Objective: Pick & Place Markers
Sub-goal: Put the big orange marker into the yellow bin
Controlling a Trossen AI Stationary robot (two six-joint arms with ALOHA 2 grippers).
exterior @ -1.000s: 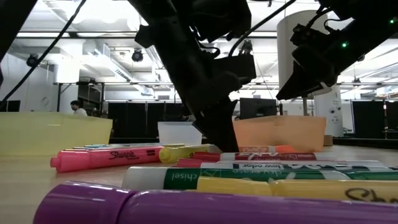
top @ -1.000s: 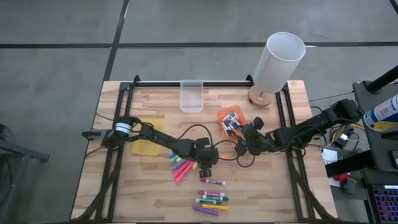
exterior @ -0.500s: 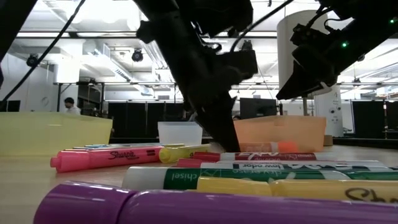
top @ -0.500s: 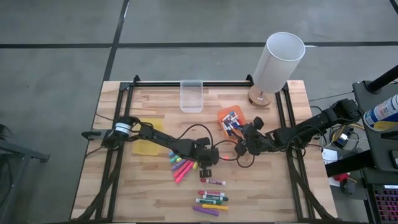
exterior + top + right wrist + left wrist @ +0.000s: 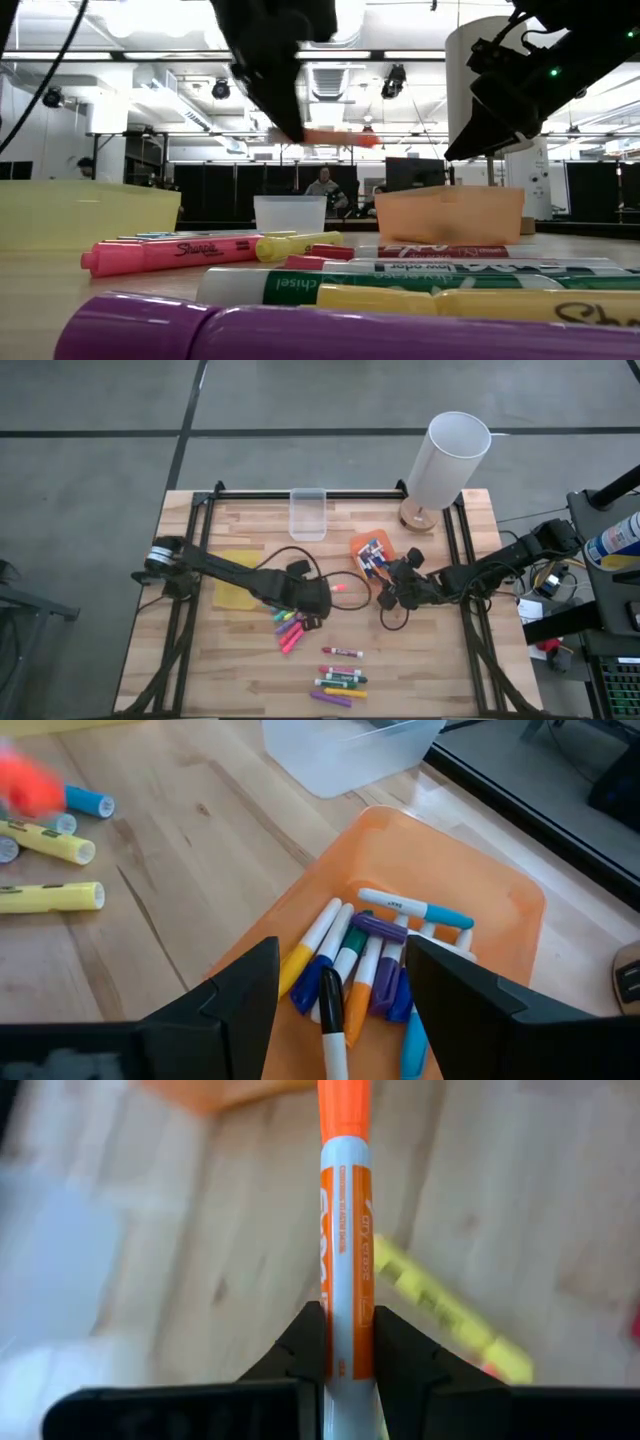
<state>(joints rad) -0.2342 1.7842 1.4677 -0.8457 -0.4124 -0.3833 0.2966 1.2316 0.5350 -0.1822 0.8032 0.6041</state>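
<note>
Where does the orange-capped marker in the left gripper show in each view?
High: orange marker sticking out of the left gripper, mid-table, left of the orange bin.
Low: held level in the air, upper middle, left of the orange bin.
Left wrist: centre, clamped between the fingers.
Right wrist: a blurred orange-red patch at the upper left edge, probably its cap.
Shared landmark: the orange bin.

left end effector (image 5: 347, 1342) risen off the table, orange-capped marker (image 5: 346, 1230) (white barrel) now clamped
</note>
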